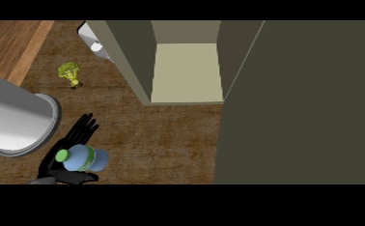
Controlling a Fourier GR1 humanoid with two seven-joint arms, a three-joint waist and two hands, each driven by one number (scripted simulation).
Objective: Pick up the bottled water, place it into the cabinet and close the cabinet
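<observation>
Head view is showing the left hand (65, 158) holding its black fingers (80, 129) open beside the green-capped bottled water (84, 158) on the woodgrain counter (164, 138); boxy cabinet (187, 70) standing open.

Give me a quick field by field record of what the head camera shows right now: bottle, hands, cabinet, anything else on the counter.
bottle: bottled water, green cap, at the counter's lower left, outside the cabinet
left hand: left hand beside and under the bottle, fingers extended past it, thumb below it
right hand: not in view
cabinet: cabinet open, its shelf bare
cabinet door: door swung out at the right
other items: broccoli at upper left; grey metal cylinder at the left edge
</observation>
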